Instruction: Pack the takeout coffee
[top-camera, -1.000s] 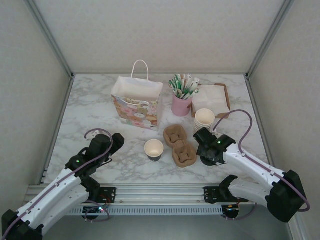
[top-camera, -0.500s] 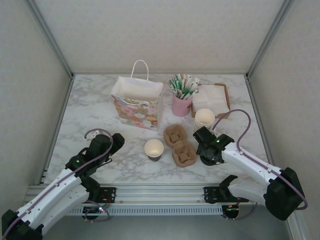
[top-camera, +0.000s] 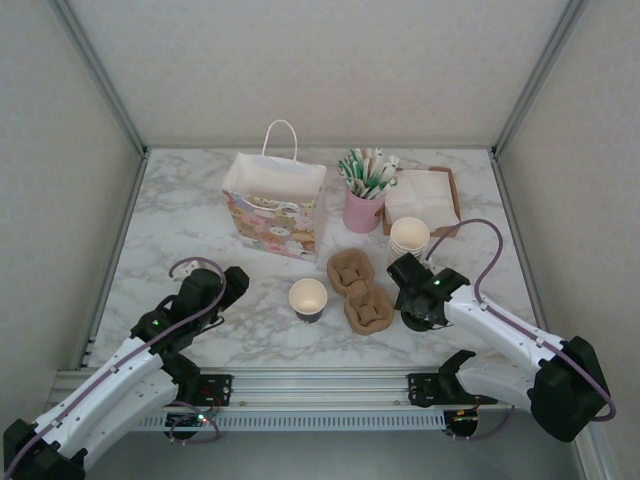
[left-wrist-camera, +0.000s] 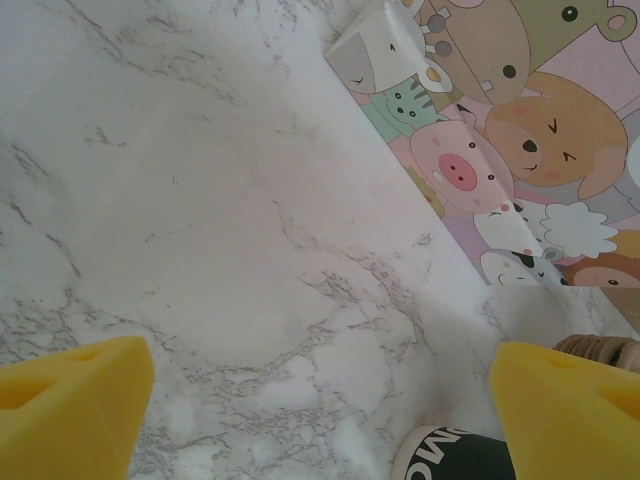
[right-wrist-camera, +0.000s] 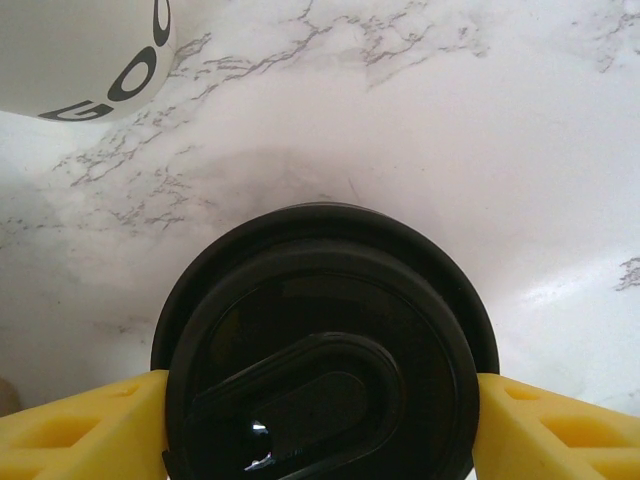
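Right gripper crept in on black lid since earlier frame, fingers hugging its rim (clamped or not, we can't tell). Left gripper wide, empty. Coffee cup lidless on marble beside pulp carrier. Lidding and gift bag both left, we reckon.

Black capitals "GO" run along a cream cup at eleven o'clock in the right wrist view, with part of another round letter above them. At five o'clock in the left wrist view, a paper cup has a dark band beside cropped black letters, roughly "MC"
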